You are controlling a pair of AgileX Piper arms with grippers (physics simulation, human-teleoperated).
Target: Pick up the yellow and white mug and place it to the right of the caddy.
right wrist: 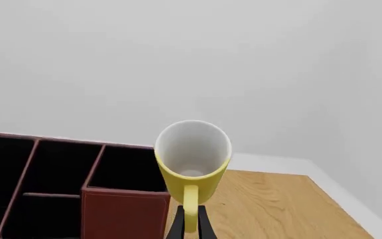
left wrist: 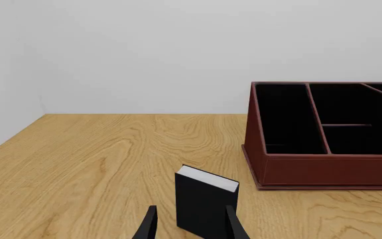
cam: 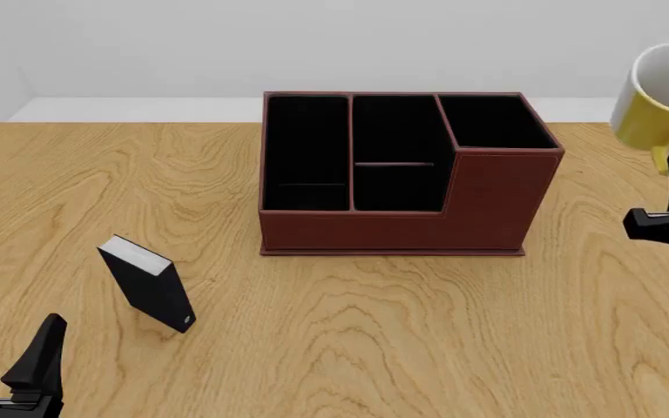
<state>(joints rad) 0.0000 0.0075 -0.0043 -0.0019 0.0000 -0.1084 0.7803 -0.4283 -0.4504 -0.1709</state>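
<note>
Nearest to me, at the near left corner of the desk, my left gripper rests low with its fingers apart and nothing between them. It takes no part in this task, as I judge it. Just beyond it stands a small black box, shaped like a book, upright and a little tilted, apart from the gripper and well apart from the caddy.

The caddy sits in the middle of the desk, nearer the far edge, with its taller section at its right front corner. All compartments that I can see are empty.

At the right edge of the desk my right gripper is raised. In the right wrist view its fingers are closed on the handle of the yellow and white mug. The mug is in the air, well above the wood, lying on its side with the white opening turned toward the cameras. In the front view it appears to the right of the caddy and beyond its far right corner.

So I judge that the picking up is done and the carrying is almost done. What is left: to lower the mug to the desk at the right side of the caddy, to bring it upright if possible, then to release and draw back.
</note>
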